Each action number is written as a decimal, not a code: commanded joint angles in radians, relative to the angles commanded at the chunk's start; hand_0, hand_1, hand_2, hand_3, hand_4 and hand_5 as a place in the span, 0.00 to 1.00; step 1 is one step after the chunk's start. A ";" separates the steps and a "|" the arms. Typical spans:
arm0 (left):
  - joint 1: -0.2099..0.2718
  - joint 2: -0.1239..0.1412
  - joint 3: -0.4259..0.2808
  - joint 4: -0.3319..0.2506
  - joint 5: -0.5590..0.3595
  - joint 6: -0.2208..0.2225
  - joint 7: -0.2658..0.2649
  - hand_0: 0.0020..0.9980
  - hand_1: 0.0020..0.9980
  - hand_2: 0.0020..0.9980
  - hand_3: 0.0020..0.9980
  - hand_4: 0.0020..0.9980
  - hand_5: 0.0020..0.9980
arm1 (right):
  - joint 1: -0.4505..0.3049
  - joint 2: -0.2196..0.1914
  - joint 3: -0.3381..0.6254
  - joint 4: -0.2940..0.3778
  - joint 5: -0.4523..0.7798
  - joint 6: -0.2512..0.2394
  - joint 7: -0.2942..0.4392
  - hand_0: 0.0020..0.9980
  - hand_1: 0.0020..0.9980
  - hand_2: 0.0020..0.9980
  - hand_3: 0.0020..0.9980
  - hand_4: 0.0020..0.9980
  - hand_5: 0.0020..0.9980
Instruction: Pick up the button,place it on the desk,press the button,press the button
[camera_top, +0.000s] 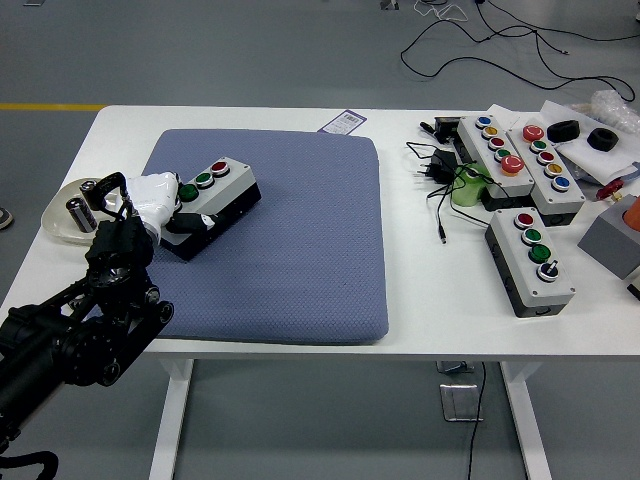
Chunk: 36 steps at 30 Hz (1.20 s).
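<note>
Under the robot's left hand (150, 200) lies a large blue-grey pad (290, 240) that covers much of the white table (420, 300). On this pad, touching the hand on its right side, sits the button box (212, 190): a light grey lid on a black base, with a red button at the far end, a green one in the middle and a dark green one nearest to the hand. The box is turned at an angle to the pad's edges. The hand has a white shell and rests against the near left end of the box, with dark fingers (190, 222) lying along its front side; whether they really clamp the box or only lean on it, I cannot tell, because the shell hides the contact. Part of the box's left end is also covered by the hand. Behind the hand, to its left, a pale dish (62, 225) with small metal cylinders is half hidden by the black arm.
</note>
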 joint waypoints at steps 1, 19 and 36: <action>-0.002 0.009 0.005 0.004 0.000 0.003 -0.027 0.07 0.20 0.22 0.31 0.84 0.38 | 0.001 0.000 0.001 0.000 -0.001 0.000 0.000 0.67 0.65 0.70 0.64 0.33 0.19; -0.019 0.095 0.082 0.061 -0.077 0.156 -0.402 0.06 0.17 0.20 0.30 0.83 0.37 | 0.002 0.001 0.003 0.000 -0.005 0.001 -0.001 0.67 0.65 0.70 0.64 0.33 0.19; -0.064 0.189 0.260 0.059 -0.086 0.250 -0.660 0.06 0.17 0.20 0.31 0.81 0.35 | 0.003 0.003 0.003 0.000 -0.007 0.003 -0.004 0.67 0.65 0.70 0.64 0.32 0.19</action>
